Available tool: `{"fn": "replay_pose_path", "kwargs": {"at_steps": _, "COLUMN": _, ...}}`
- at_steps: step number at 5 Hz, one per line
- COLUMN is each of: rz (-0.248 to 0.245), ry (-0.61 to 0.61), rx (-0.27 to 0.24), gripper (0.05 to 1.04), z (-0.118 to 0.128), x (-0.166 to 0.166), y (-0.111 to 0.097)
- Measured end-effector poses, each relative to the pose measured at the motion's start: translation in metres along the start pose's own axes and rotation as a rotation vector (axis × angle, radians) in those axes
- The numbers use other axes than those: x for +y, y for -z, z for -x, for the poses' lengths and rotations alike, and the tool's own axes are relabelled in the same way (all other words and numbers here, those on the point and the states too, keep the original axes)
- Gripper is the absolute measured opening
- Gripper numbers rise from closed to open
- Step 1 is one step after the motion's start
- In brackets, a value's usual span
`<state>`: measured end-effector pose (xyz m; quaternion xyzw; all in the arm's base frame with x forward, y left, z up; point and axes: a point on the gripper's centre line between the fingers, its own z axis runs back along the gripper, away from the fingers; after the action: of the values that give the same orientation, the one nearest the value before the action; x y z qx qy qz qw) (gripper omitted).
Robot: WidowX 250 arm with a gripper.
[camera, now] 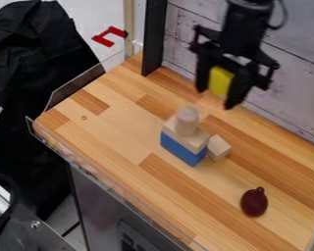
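The black gripper (pixel 219 93) hangs over the back of the wooden counter, its fingers closed around a yellow block (pixel 221 81). Below it and slightly left stands a small stack: a blue block (pixel 183 148) at the bottom, a flat light wood piece (pixel 194 139) on it, and an upright wooden cylinder (pixel 187 121) on top. A small wooden cube (pixel 218 148) lies at the right side of the stack. Toward the right front is a dark red, egg-shaped object (pixel 254 202) with a small knob.
The wooden counter (pixel 107 127) has a clear plastic guard (pixel 74 88) along its left and front edges. A whitish plank wall (pixel 291 93) runs behind it, with a black post (pixel 153 39) at the back left corner. Black cloth (pixel 35 59) lies beyond the left edge.
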<state>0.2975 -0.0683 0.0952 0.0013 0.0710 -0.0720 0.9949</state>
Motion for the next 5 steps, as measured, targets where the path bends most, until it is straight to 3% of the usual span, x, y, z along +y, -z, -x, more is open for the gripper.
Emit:
{"fn": "replay_pose_path", "kwargs": {"at_steps": 1, "rz": 0.011, "ry": 0.051, "rx": 0.023, "gripper": 0.596, "z": -0.012, "x": -0.018, "y": 0.009}}
{"fn": "replay_pose_path", "kwargs": {"at_steps": 3, "rz": 0.027, "ry": 0.113, "rx": 0.089, "gripper": 0.596, "z": -0.033, "x": -0.045, "y": 0.048}}
{"fn": "replay_pose_path", "kwargs": {"at_steps": 4, "rz": 0.021, "ry": 0.137, "rx": 0.065, "gripper": 0.596, "z": -0.041, "x": -0.059, "y": 0.067}}
{"fn": "replay_pose_path", "kwargs": {"at_steps": 5, "rz": 0.011, "ry": 0.147, "rx": 0.099, "gripper": 0.596, "z": -0.045, "x": -0.064, "y": 0.081}}
